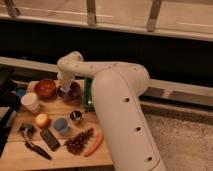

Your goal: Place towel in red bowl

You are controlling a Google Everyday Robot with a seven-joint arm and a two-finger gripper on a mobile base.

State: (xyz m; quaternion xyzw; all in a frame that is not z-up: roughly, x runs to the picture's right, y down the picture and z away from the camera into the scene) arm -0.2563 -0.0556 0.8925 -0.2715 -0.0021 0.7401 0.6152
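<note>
the arm's gripper (65, 86) hangs over the dark purple bowl (71, 94), beside the round red bowl (45, 87); its hold i cannot tell, and no towel shows plainly. cloth is likely light and limp: pinch a bunched fold.

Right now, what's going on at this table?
A white robot arm reaches across a wooden table crowded with small items. Its claw is down at a purple bowl, right beside the red bowl. I can't make out a towel in the red bowl or at the claw, so the placing isn't visibly done.
</note>
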